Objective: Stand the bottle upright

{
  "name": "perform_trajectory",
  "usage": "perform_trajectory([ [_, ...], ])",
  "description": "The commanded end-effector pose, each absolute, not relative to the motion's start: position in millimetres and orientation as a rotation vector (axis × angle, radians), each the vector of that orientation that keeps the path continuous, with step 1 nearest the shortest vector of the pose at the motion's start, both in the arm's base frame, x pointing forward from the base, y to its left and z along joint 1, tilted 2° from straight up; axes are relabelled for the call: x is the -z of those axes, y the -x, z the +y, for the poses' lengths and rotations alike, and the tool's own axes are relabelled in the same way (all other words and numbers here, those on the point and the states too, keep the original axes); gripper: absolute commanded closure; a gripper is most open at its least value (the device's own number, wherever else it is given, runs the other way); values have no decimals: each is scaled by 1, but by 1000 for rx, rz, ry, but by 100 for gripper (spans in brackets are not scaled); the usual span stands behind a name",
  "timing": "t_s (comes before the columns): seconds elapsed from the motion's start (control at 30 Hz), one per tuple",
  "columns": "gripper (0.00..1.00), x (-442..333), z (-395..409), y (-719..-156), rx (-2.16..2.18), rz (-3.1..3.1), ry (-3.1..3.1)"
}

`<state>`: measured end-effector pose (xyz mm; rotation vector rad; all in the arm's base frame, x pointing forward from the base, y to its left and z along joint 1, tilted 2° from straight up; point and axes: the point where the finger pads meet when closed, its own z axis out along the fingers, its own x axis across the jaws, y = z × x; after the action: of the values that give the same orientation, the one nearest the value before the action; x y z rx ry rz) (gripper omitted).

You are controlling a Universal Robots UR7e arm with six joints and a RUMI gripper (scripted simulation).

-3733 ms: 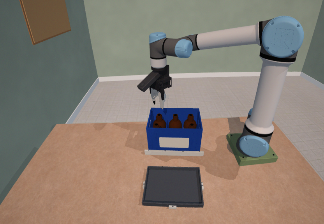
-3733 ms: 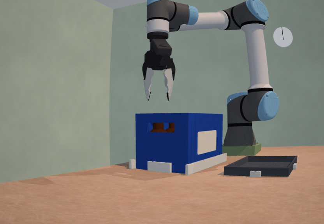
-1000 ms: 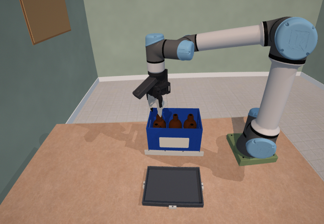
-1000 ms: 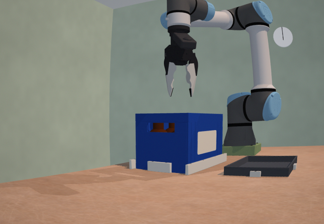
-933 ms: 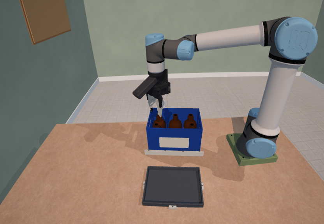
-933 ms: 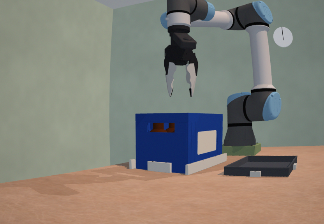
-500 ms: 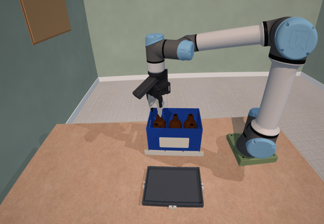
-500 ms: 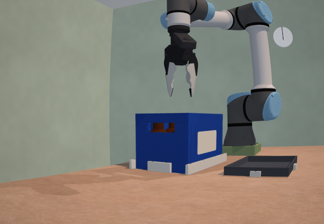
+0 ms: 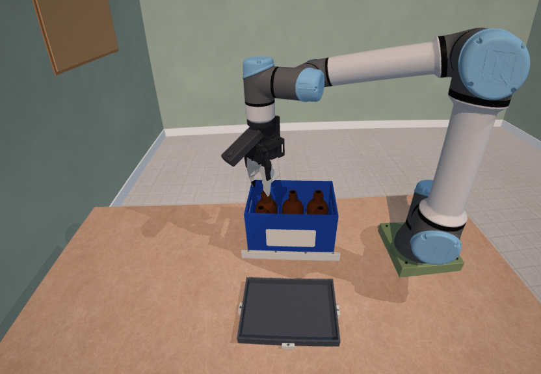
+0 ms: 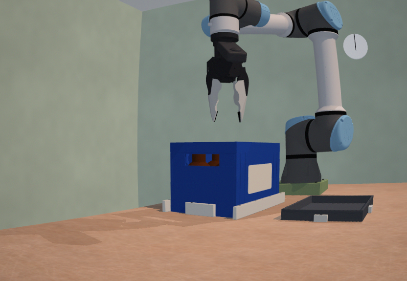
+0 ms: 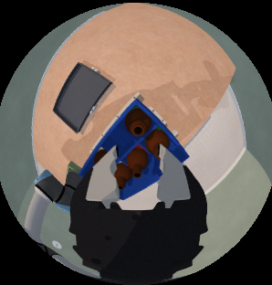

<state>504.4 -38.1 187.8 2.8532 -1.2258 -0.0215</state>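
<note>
Five brown glass-like bottles (image 9: 292,207) (image 11: 138,157) stand in the blue rectangular crate (image 9: 290,234) (image 10: 203,179) (image 11: 113,137), the black gripper (image 9: 260,188) (image 10: 227,121) (image 11: 138,145) above it with parted, pale fingers holding nothing.

So the walls (image 9: 314,25) (image 10: 269,91) were dull green, with a brown board (image 9: 76,20) up at 10 o'clock in the top view and pale tiles (image 9: 187,155) below.

Five brown glass-like bottles (image 9: 292,207) (image 11: 138,120) stand in the blue rectangular crate (image 9: 291,232) (image 10: 203,179) (image 11: 113,135), behind the dark grey rectangular tray (image 9: 289,308) (image 10: 322,213) (image 11: 82,97) in the top view.
</note>
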Motion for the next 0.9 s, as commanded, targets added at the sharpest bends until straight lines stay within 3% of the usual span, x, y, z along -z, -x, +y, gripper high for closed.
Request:
perform_trajectory([
  [0.0,62,-185,-38,-505,19,-1226,-2853],
  [0.87,62,-158,-39,-504,19,-1226,-2853],
])
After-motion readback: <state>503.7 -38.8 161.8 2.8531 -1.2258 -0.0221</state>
